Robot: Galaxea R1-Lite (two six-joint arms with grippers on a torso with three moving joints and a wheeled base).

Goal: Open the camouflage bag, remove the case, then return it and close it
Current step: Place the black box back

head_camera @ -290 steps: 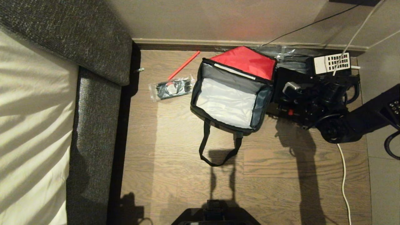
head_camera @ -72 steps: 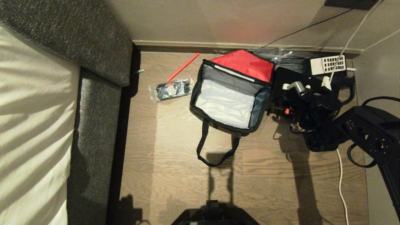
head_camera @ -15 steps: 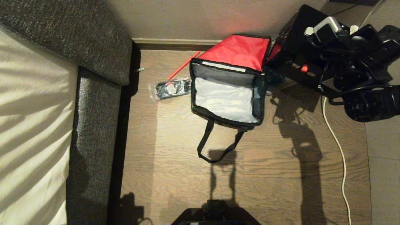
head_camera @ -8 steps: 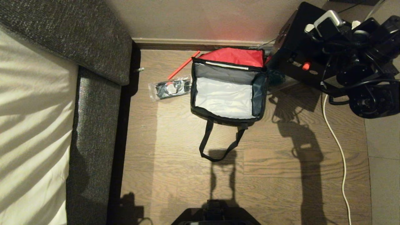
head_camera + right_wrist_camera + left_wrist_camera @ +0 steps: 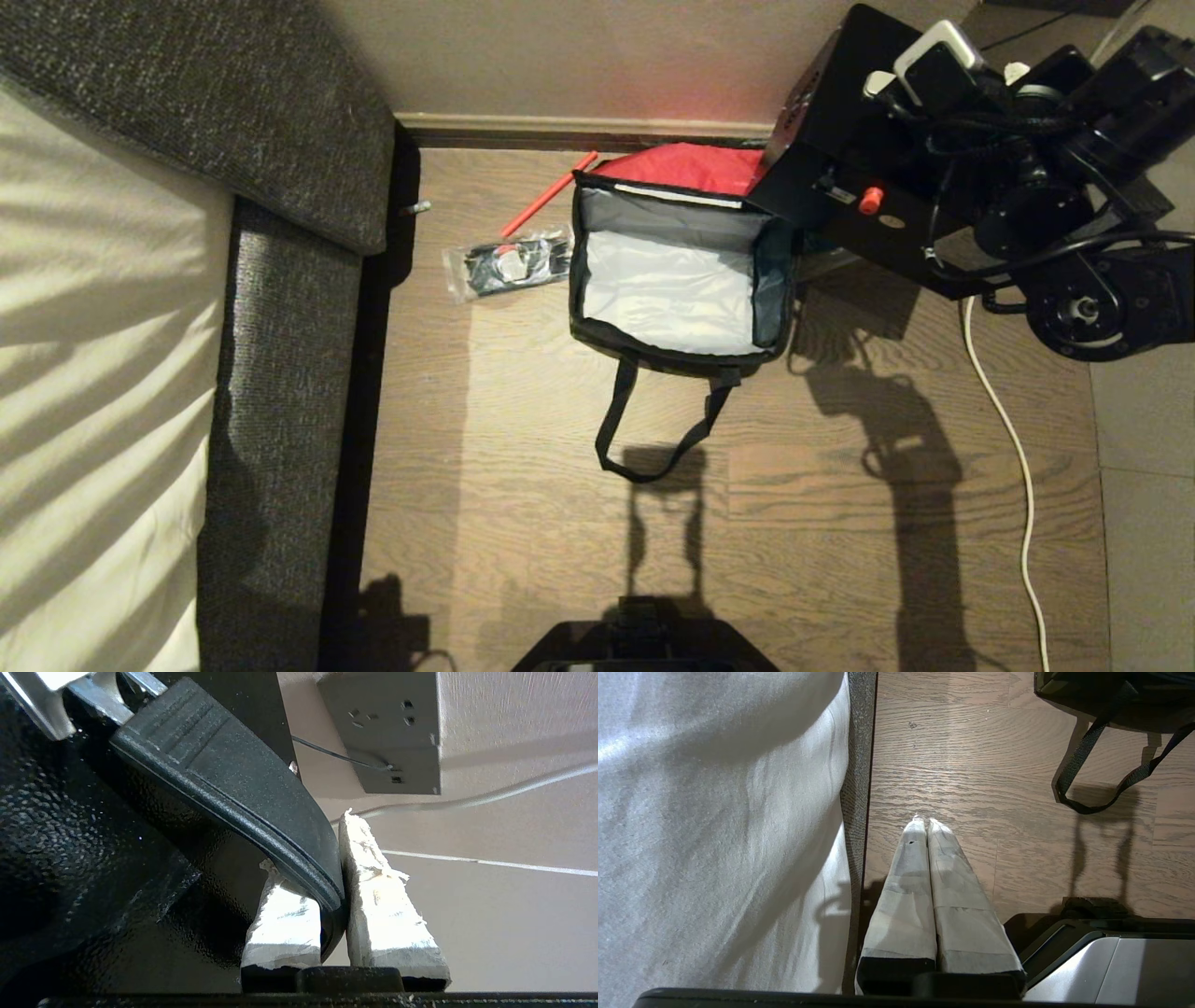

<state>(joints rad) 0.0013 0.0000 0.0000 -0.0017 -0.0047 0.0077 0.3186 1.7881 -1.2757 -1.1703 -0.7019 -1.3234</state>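
Note:
The camouflage bag stands open on the wooden floor, its pale inside showing and its red-lined flap folded back toward the wall. The black case, with a small red latch, hangs tilted in the air over the bag's far right corner. My right gripper is shut on the case's black handle, which is pinched between the taped fingers. My left gripper is shut and empty, parked well above the floor beside the bed, with the bag's black strap off to one side.
A clear packet of black items and a red stick lie left of the bag. A dark sofa edge and pale bedding fill the left. A white cable runs along the floor at right. A wall socket is near the right gripper.
The right arm has carried the case leftward, so it now overlaps the bag's far right corner. The red flap has sunk lower. The left arm is still.

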